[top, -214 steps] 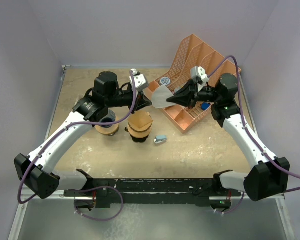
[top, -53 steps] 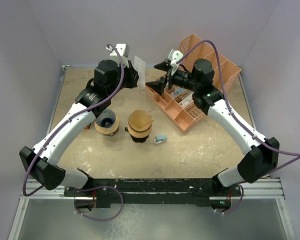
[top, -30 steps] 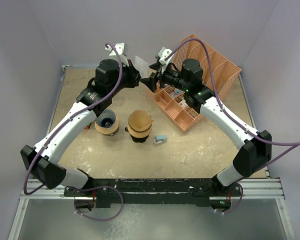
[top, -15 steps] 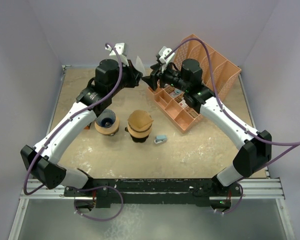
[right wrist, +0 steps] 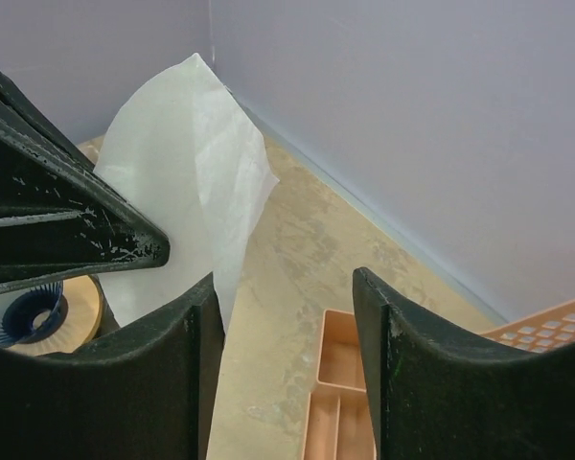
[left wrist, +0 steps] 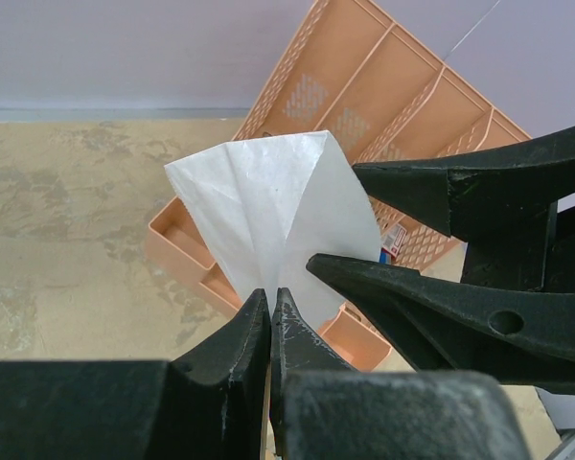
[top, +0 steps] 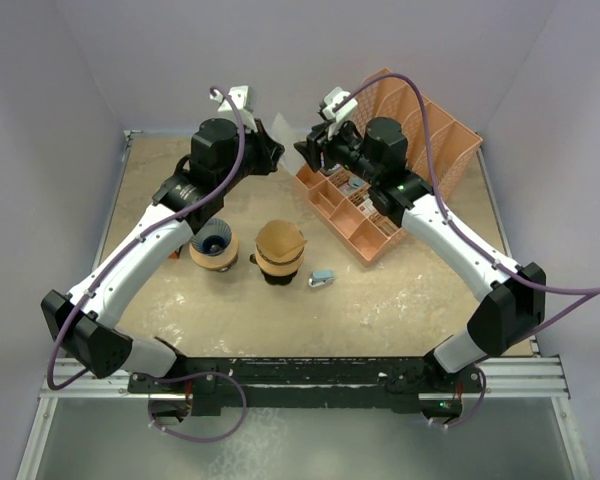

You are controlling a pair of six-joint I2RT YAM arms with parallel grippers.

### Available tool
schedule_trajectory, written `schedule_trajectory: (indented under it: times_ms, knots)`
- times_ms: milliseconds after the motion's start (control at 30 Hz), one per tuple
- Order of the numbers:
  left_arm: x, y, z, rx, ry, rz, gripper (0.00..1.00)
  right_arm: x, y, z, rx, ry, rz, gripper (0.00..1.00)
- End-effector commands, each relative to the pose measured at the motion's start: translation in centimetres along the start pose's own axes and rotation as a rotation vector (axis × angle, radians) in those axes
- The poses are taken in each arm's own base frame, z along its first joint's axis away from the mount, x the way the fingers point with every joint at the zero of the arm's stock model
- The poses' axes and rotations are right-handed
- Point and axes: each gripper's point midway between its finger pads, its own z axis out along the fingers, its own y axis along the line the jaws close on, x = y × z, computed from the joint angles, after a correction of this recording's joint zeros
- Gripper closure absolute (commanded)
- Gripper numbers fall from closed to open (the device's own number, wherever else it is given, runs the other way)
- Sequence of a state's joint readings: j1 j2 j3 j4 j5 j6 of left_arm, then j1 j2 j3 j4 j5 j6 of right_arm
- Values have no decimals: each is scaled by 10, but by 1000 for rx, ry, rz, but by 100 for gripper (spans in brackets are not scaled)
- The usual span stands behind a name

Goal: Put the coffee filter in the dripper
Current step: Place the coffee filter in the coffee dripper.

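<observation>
The white paper coffee filter (left wrist: pixel 268 201) hangs above the far middle of the table, pinched at its lower point by my left gripper (left wrist: pixel 271 292), which is shut on it. In the top view my left gripper (top: pixel 272 142) faces my right gripper (top: pixel 305 150) at close range. My right gripper (right wrist: pixel 283 283) is open, and the coffee filter (right wrist: pixel 182 163) has its free edge just inside the left finger. The blue ribbed dripper (top: pixel 217 240) sits in a tan collar on the table below my left arm. It shows again as the dripper (right wrist: pixel 19 311) at the lower left.
A brown cone on a dark base (top: pixel 280 245) stands just right of the dripper. A small blue-grey object (top: pixel 322 278) lies in front of it. An orange compartment tray (top: pixel 365 215) and a tall orange rack (top: pixel 420 110) fill the back right under my right arm.
My right gripper has opened and is now around the filter's free edge. My left arm has held the filter nearly still.
</observation>
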State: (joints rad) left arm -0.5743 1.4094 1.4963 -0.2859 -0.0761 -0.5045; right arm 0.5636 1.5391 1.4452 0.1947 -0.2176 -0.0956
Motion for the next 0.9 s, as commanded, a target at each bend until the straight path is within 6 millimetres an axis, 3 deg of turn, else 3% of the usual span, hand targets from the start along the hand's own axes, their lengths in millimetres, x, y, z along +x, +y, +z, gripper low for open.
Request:
schedule_trajectory:
  times_ms: [0, 200, 567, 667, 867]
  knots:
    - [-29, -10, -9, 19, -85, 12, 100, -43, -8, -9, 35, -104, -2, 45]
    - [-29, -9, -9, 19, -84, 20, 100, -39, -5, -5, 22, -99, 15, 53]
    - [-25, 8, -3, -59, -98, 79, 100, -41, 9, 6, -53, -108, 85, 100]
    - [-28, 16, -4, -106, -111, 86, 98, -43, 10, 7, -50, -112, 89, 100]
    - [-27, 33, -3, -196, -131, 79, 80, -46, 18, 5, -69, -122, 98, 100]
